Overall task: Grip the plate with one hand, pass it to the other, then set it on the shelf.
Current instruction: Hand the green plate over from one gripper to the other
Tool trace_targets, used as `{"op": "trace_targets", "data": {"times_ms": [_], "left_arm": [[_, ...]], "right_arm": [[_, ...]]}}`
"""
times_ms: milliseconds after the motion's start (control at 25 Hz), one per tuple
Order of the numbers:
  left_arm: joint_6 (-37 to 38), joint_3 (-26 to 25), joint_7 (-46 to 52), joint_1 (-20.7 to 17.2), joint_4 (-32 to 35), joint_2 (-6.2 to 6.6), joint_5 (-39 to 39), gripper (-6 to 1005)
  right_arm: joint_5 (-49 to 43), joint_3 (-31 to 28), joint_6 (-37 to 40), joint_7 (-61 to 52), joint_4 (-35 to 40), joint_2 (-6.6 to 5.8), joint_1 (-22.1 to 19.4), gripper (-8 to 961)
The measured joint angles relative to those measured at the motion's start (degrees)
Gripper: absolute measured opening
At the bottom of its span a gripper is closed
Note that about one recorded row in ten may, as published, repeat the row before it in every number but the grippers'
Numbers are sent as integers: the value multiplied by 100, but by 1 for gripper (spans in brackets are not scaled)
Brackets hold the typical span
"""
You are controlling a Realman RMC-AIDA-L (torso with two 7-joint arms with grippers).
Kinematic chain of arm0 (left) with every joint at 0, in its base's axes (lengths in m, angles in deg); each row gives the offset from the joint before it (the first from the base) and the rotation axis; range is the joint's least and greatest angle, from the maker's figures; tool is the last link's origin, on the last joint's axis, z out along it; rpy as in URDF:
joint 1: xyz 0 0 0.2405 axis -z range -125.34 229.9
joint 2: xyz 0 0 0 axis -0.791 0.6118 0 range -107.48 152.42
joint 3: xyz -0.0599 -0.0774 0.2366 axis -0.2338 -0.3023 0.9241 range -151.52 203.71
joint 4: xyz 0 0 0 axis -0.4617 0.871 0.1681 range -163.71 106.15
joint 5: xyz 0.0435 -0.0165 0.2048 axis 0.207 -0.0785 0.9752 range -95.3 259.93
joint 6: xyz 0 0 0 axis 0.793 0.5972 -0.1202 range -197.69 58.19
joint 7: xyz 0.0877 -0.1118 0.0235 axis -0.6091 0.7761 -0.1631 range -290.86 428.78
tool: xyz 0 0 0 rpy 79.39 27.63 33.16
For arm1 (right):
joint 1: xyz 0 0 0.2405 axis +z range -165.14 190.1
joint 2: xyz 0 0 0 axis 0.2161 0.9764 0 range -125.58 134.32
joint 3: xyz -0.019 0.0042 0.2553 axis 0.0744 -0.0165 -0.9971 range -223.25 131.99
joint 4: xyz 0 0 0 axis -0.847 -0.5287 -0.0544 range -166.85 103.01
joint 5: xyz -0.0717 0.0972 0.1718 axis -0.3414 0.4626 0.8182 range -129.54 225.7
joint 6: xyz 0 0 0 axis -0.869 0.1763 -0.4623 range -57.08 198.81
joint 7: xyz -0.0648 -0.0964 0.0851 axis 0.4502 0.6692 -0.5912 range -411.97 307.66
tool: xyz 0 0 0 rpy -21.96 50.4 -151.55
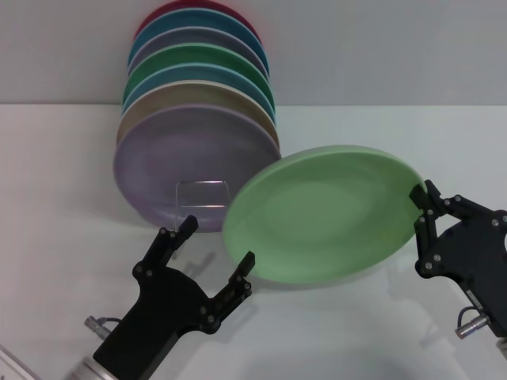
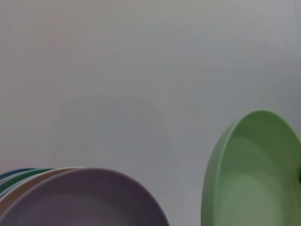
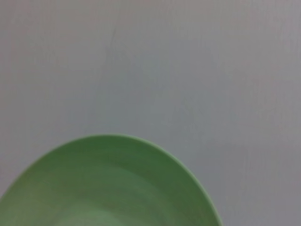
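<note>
The light mint-green plate (image 1: 329,214) hangs tilted above the table, right of the rack. My right gripper (image 1: 422,207) is shut on its right rim. My left gripper (image 1: 218,241) stands open at the lower left, one fingertip (image 1: 248,260) right at the plate's lower left edge; I cannot tell whether it touches. The plate sits outside that gripper's gap. The shelf (image 1: 202,194) shows only as a thin wire loop in front of the stacked plates. The plate (image 2: 254,174) fills the left wrist view's corner, and the plate (image 3: 108,188) shows in the right wrist view.
Several plates stand on edge in the rack, a lilac plate (image 1: 170,158) in front and a darker green plate (image 1: 198,59) behind. The lilac plate (image 2: 84,197) also shows in the left wrist view. A grey wall (image 1: 380,47) rises behind the white table (image 1: 55,182).
</note>
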Motion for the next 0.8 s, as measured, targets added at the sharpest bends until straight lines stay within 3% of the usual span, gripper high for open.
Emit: {"op": "trace_targets", "data": {"times_ms": [800], "left_arm": [[-417, -58, 21, 276, -87, 11, -303, 842]], "right_arm": [[-1, 43, -41, 2, 0, 0, 74, 16]]}}
